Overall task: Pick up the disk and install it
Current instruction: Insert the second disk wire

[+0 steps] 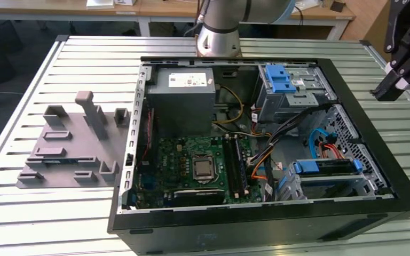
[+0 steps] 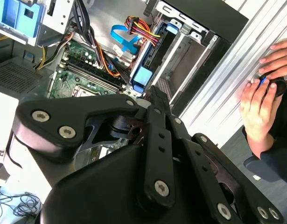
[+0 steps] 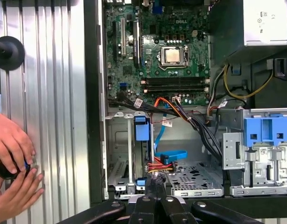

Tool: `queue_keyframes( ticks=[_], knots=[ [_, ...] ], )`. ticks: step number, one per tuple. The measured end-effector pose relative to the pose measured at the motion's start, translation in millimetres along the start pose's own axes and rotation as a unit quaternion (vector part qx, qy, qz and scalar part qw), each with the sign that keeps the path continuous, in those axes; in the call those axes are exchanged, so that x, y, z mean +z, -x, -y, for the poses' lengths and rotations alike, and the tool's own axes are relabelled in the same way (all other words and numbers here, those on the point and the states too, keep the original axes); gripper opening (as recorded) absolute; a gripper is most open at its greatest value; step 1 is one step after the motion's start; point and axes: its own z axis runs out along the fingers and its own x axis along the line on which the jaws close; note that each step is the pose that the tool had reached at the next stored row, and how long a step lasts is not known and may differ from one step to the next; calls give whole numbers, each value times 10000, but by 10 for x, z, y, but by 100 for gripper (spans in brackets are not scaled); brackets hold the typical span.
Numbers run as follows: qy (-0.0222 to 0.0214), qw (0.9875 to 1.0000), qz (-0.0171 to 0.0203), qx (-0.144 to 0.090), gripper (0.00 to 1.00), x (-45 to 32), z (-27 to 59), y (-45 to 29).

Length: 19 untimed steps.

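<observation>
The disk [image 1: 326, 168], grey metal in a blue carrier bracket, stands on edge in the drive bay at the near corner of the open computer case [image 1: 262, 221], on the exterior view's right. Both wrist views show its blue bracket end [image 3: 141, 128] [image 2: 144, 74] between the bay's metal walls. My black gripper [image 1: 384, 95] hangs above the slatted table, outside the case on the exterior view's right. Its fingers meet at the tips [image 3: 155, 184] [image 2: 151, 91], shut with nothing between them, a short way from the disk's bay.
A person's hands [image 3: 12, 163] [image 2: 264, 88] rest on the table beside the case, over a small black and blue object. Inside the case are the motherboard [image 1: 198, 160], a grey metal box [image 1: 183, 90], a silver cage with a blue latch [image 1: 283, 80] and loose cables. A grey fixture [image 1: 77, 144] lies on the table.
</observation>
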Motion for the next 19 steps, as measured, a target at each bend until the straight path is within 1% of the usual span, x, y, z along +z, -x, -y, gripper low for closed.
queue_keyframes(
  ticks=[7,14,19],
  knots=[
    [1,10000,1,0,11,70,0,-1],
    [1,10000,1,0,11,76,0,-1],
    [1,10000,1,0,11,103,-1,-1]
  ],
)
